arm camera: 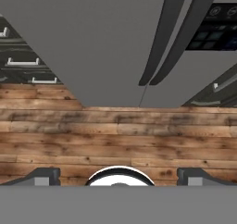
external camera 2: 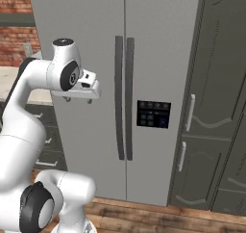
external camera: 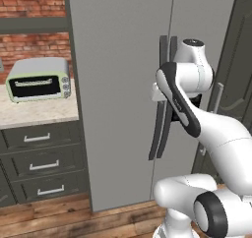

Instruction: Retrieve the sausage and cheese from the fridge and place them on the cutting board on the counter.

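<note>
My gripper (arm camera: pixel 118 176) is spread wide, one dark fingertip (arm camera: pixel 44 176) at each lower corner, nothing between them. Beyond the tips lies a wooden plank floor (arm camera: pixel 115 130). Above the floor stands the fridge (arm camera: pixel 92 38), grey and shut, its two dark curved handles (arm camera: pixel 173 38) side by side at the seam. A dark panel (arm camera: pixel 213 31) sits just right of the handles. Left of the fridge are dark drawers (arm camera: pixel 23 63) with silver pulls.
</note>
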{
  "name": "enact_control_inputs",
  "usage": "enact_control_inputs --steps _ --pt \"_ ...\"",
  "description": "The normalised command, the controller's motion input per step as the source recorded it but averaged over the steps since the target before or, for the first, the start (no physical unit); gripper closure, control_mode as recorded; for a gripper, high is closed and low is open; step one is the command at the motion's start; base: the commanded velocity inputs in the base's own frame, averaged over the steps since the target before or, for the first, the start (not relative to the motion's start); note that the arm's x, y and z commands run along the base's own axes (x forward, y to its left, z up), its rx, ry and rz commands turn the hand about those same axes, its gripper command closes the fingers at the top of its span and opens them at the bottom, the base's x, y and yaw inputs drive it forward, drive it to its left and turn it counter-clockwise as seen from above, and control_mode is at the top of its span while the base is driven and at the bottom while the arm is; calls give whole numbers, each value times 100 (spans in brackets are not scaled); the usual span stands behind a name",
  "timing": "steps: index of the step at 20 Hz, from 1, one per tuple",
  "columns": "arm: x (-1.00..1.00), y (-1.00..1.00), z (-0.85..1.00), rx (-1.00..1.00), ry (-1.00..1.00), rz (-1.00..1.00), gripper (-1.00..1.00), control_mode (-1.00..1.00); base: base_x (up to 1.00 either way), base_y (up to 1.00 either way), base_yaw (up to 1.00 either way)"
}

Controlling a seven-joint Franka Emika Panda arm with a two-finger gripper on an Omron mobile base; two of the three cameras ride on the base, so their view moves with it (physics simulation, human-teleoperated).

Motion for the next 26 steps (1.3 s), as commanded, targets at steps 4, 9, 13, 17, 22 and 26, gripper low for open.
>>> enact_control_inputs --steps 4,9,13,17,22,26 --pt "0 0 0 0 0 0 -100 -100 0 0 0" --pt "0 0 0 0 0 0 -100 -100 0 0 0" --pt "-14 0 0 1 -1 0 -100 -100 0 0 0" --pt "45 -14 -28 -1 5 0 -100 -100 0 0 0" --pt "59 -16 -43 -3 -7 0 -100 -100 0 0 0" --pt "38 -27 -38 -1 -14 0 -100 -100 0 0 0"
